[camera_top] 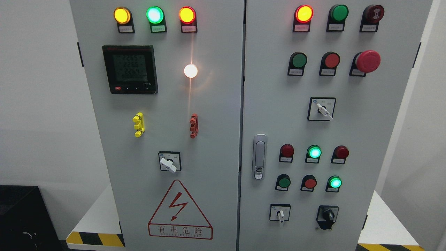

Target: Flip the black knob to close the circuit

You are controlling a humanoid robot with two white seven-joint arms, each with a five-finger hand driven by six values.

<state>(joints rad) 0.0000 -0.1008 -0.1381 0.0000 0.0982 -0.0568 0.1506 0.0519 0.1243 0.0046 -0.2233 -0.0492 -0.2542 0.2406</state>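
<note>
Sitting low on right door, black knob points roughly straight down, right of white switch, below lit green lamp. No robot hands visible; fingers cannot be judged.

Cabinet top/bottom cut off by frame; button labels too small to read.
</note>
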